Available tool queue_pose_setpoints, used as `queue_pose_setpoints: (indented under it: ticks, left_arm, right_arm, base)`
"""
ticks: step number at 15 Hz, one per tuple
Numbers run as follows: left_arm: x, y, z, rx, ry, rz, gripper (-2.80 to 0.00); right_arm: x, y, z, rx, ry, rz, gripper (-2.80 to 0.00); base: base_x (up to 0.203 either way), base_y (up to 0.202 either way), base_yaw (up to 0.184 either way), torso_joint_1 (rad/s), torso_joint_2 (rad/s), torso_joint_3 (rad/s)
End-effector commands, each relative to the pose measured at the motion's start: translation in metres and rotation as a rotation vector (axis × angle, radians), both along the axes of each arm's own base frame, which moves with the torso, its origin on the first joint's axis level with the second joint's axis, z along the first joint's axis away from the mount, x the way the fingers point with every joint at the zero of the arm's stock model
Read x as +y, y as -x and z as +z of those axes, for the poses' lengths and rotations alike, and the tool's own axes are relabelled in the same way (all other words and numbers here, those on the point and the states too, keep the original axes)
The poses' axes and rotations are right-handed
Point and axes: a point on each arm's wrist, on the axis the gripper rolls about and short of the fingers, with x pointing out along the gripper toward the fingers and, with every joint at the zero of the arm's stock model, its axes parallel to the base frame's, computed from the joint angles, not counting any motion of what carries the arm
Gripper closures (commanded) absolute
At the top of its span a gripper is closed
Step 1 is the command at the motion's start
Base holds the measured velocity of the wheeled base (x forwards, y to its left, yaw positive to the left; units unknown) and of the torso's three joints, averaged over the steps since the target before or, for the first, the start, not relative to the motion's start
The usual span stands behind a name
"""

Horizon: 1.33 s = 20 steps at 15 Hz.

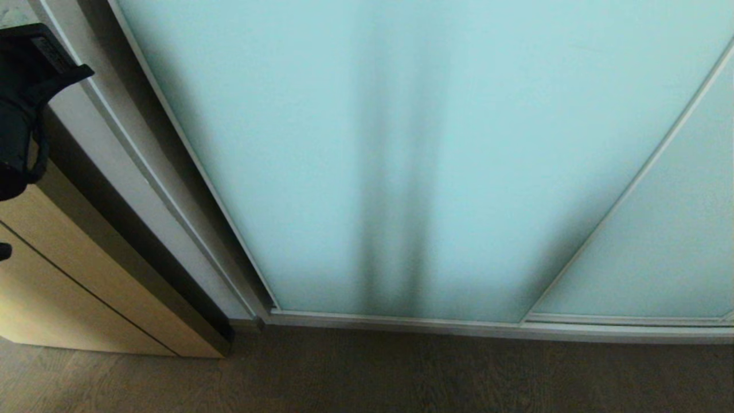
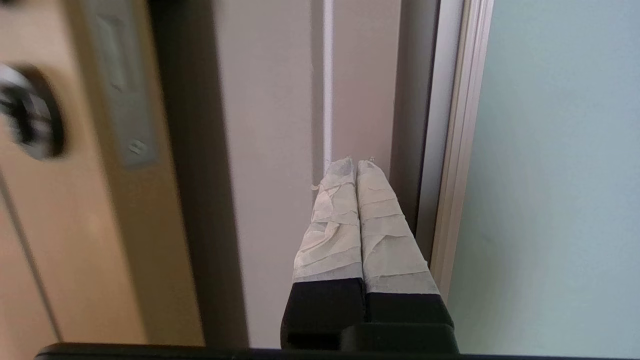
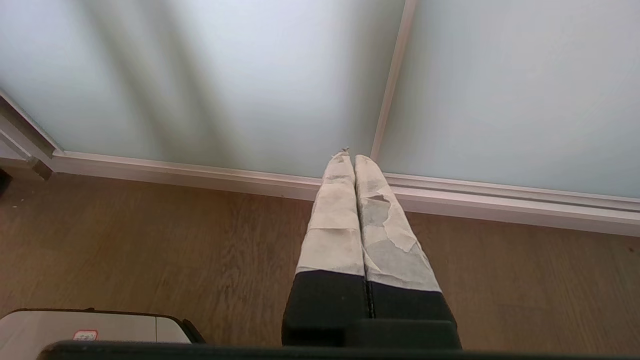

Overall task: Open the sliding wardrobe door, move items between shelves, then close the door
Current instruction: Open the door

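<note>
The sliding wardrobe door (image 1: 401, 143), frosted pale turquoise glass in a slim silver frame, stands closed and fills most of the head view. Its left frame edge (image 2: 457, 150) runs upright in the left wrist view. My left gripper (image 2: 356, 161) is shut with nothing in it, its taped fingers (image 2: 385, 230) pointing at the pale jamb just beside that frame edge. The black left arm (image 1: 20, 109) shows at the head view's upper left. My right gripper (image 3: 350, 157) is shut and empty, hanging low over the floor before the door (image 3: 225, 75). Items and shelves are hidden behind the glass.
A second glass panel (image 1: 676, 241) overlaps on the right. A tan wood-grain door (image 1: 69, 287) with a round dark lock (image 2: 32, 112) stands left of the jamb. The silver bottom track (image 1: 516, 328) meets the wood floor (image 1: 367, 373). My base's corner (image 3: 90, 327) is nearby.
</note>
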Motion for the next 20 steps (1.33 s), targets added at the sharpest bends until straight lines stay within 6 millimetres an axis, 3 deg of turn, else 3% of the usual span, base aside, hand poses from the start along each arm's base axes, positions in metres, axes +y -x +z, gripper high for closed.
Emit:
queue_pose_setpoints:
  ticks: [1,13,20]
  left_arm:
    - [0.001,-0.021,-0.009,0.033,0.003,0.003,0.00]
    - [0.008,-0.087,-0.029,0.069,0.004,-0.014,0.00]
    - [0.006,-0.103,-0.036,0.084,-0.026,-0.059,0.00]
  right_arm:
    - [0.000,0.000,0.000,-0.001,0.000,0.002,0.00]
    - [0.000,0.000,0.000,0.001,0.001,0.001,0.00]
    - [0.000,0.000,0.000,-0.001,0.001,0.001,0.00]
  base:
    - [0.000,0.000,0.000,0.000,0.00,0.000]
    - [0.000,0.000,0.000,0.000,0.00,0.000]
    - [0.000,0.000,0.000,0.000,0.00,0.000]
